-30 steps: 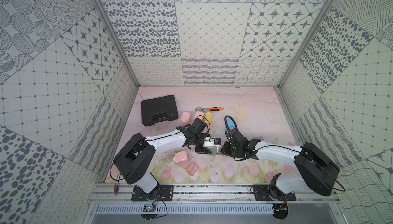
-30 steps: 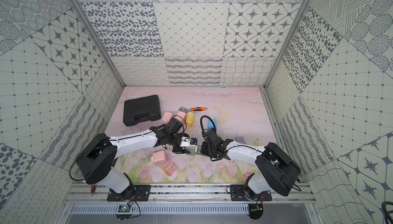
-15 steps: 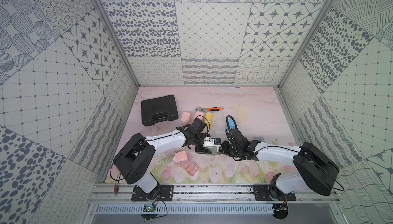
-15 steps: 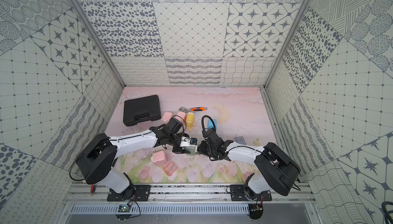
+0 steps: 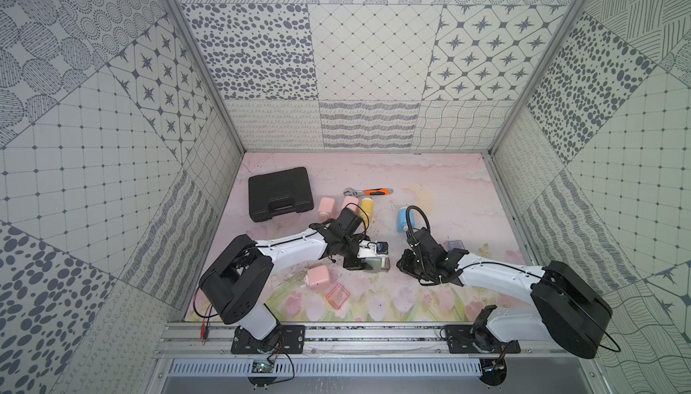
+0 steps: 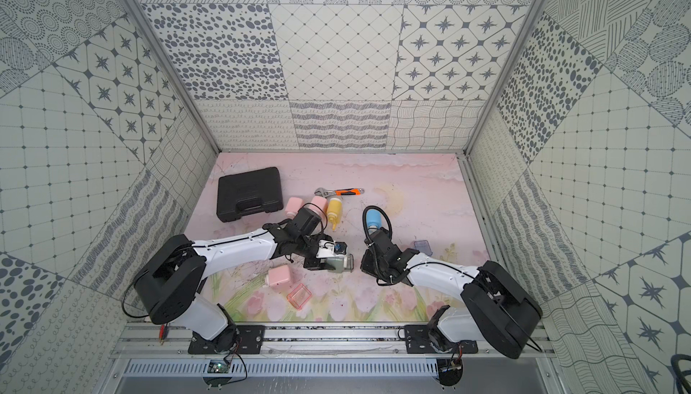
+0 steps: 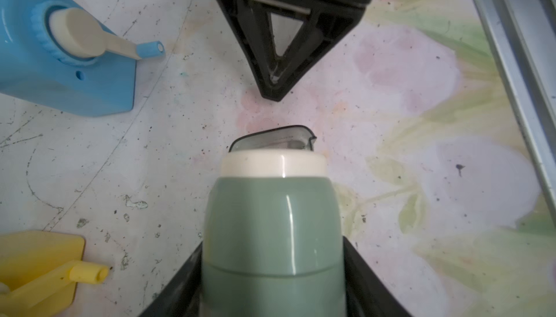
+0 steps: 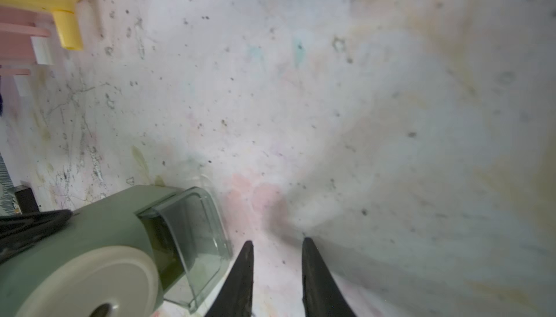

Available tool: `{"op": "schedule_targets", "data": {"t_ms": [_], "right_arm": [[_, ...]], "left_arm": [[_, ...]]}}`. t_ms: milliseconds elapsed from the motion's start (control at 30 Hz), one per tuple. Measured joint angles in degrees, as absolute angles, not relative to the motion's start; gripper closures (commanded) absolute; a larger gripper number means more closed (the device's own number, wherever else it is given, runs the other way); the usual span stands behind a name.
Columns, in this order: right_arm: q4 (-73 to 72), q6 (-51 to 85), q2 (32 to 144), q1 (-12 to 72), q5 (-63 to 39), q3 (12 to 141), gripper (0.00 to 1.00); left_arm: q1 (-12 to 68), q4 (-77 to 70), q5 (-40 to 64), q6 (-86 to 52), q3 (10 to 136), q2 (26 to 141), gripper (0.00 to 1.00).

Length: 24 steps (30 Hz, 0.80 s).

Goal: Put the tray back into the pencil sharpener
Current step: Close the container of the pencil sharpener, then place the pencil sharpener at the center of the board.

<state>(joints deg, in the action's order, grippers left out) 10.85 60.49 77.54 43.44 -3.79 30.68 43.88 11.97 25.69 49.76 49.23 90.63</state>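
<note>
Pink mat (image 8: 376,114) open beyond jutting tray (image 8: 195,240) edge; L gripper (image 7: 272,270) clamps sharpener (image 7: 272,210), R gripper (image 8: 277,258) narrow, empty, just beside.

Near the middle of the table (image 5: 430,186), the pencil sharpener (image 5: 374,262) sits between the fingers of the left gripper (image 5: 361,259). Its tray (image 8: 195,234) is part-way in the end facing the right gripper (image 8: 276,241), which stands just beside it, apart. Behind lie a cluster of three sharpeners (image 5: 365,205) and, to their right, a lone sharpener (image 5: 403,219). The wrench (image 5: 368,191) lies behind the cluster, the tool case (image 5: 280,198) to its left. In front-left lie a further sharpener (image 5: 317,276) and a loose tray (image 5: 338,295). A second loose tray (image 5: 455,244) lies behind the right arm.
</note>
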Motion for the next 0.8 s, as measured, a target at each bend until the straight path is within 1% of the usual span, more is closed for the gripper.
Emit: {"op": "schedule_targets", "data": {"t_ms": [233, 367, 433, 500, 533, 567, 667, 800], "right_arm": [[1.63, 60.82, 84.01, 44.69, -9.76, 32.36, 0.73], [-0.45, 61.1, 84.9, 44.58, -11.16, 32.36, 0.73], [-0.71, 61.3, 84.88, 44.53, -11.18, 32.23, 0.72], [-1.04, 61.6, 84.58, 44.49, -11.05, 31.9, 0.68], [-1.56, 62.02, 83.94, 44.38, -10.92, 31.22, 0.63], [-1.91, 62.37, 82.96, 44.29, -10.87, 30.37, 0.61], [-0.86, 63.46, 77.38, 43.75, -9.76, 27.59, 0.61], [7.46, 63.55, 66.06, 42.52, -5.5, 27.4, 0.61]], "left_arm": [[43.88, 10.61, 25.47, 48.36, 48.73, 90.48, 0.61], [43.88, 10.61, 25.21, 47.88, 48.75, 90.45, 0.62], [43.88, 10.63, 25.1, 47.48, 48.77, 90.45, 0.65], [43.88, 10.68, 24.99, 47.07, 48.86, 90.45, 0.72], [43.88, 10.63, 24.91, 46.83, 48.86, 90.39, 0.75], [43.88, 10.48, 24.8, 46.5, 48.86, 90.3, 0.78], [43.88, 9.47, 24.6, 44.64, 48.86, 89.62, 0.86], [44.01, 7.57, 23.24, 39.97, 49.23, 87.29, 1.0]]}}
